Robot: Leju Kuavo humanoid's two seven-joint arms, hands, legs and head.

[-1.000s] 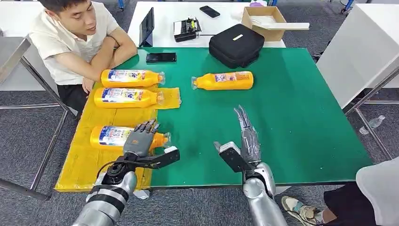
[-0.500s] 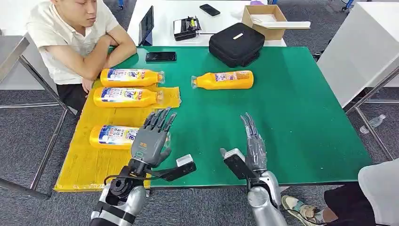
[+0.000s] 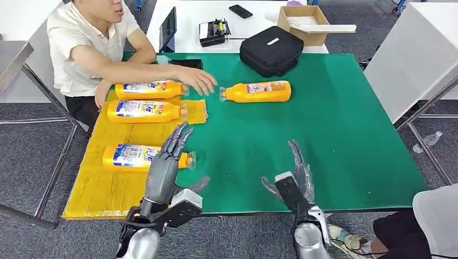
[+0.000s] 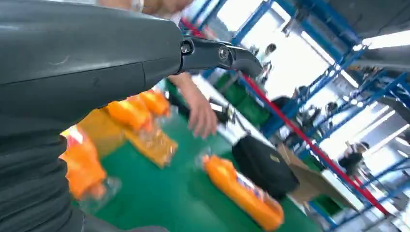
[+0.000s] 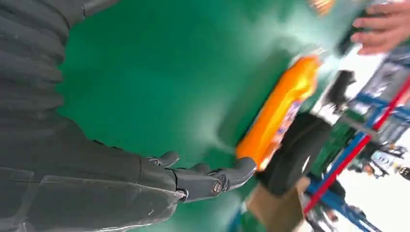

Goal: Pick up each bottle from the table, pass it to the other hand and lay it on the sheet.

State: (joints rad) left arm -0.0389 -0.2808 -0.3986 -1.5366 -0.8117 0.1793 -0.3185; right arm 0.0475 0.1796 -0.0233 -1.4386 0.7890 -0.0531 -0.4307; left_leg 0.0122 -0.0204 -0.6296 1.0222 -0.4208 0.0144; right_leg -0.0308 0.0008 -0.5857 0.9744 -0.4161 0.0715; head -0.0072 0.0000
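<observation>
Three orange bottles lie on the yellow sheet (image 3: 97,186): one at the back (image 3: 149,89), one in the middle (image 3: 143,111) and one at the front (image 3: 132,156). A fourth orange bottle (image 3: 256,91) (image 4: 241,193) (image 5: 278,108) lies on the green table (image 3: 324,135), apart from the sheet. My left hand (image 3: 164,164) is raised and empty, fingers straight, just beside the front bottle's cap. My right hand (image 3: 297,175) hovers empty near the table's front edge, fingers extended. A person's hand (image 3: 197,80) reaches between the back bottle and the fourth bottle.
A black bag (image 3: 271,51), a phone (image 3: 184,63), a tablet (image 3: 168,29) and a cardboard box (image 3: 305,20) sit at the back. The person (image 3: 92,43) sits at the far left corner. A white table (image 3: 416,54) stands to the right.
My left hand has risen beside the front bottle. My right hand has pulled back toward the front edge. The person's hand has reached out over the table.
</observation>
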